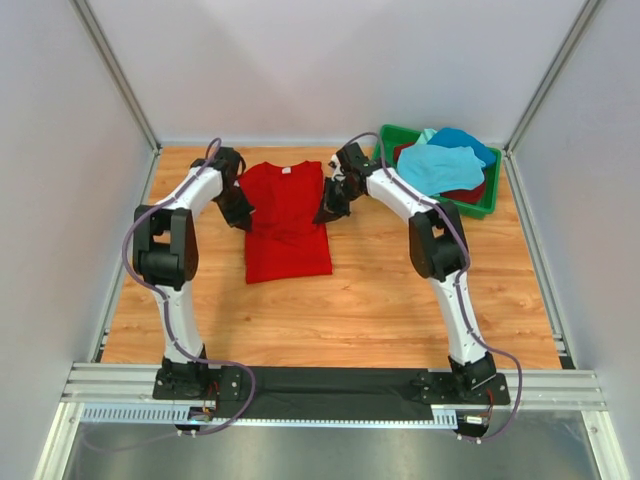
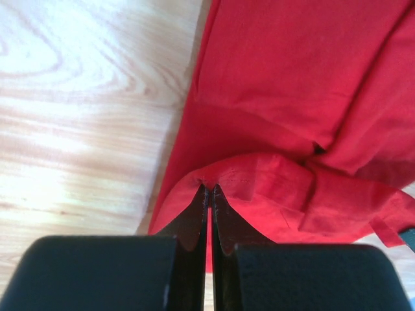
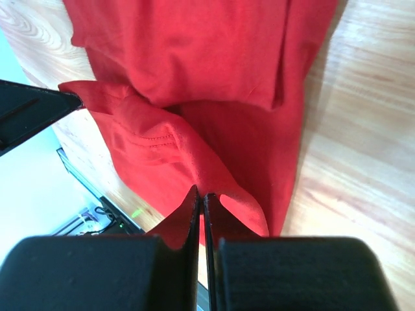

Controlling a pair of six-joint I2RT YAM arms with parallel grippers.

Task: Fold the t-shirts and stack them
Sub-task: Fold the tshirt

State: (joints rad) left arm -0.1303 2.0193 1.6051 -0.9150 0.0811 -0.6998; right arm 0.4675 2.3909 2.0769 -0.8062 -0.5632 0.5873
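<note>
Seen from above, the left end effector (image 1: 240, 212) and the right end effector (image 1: 328, 205) are dark shapes at either side of the red t-shirt (image 1: 287, 215), and their fingertips are too small to read. The wrist cameras settle it. The left one is pinched tight on a stitched hem at the shirt's left edge, and the right one is clamped on a raised fold at its right edge. The shirt lies on the worktop (image 1: 380, 300) with its lower half flat (the bunched cloth near the grips is hard to trace). Only the overhead view shows what sits to the right of the shirt: a green bin (image 1: 490, 203) holding a turquoise t-shirt (image 1: 440, 168), a blue t-shirt (image 1: 468, 140) and a mostly buried dark red t-shirt (image 1: 468, 193).
</note>
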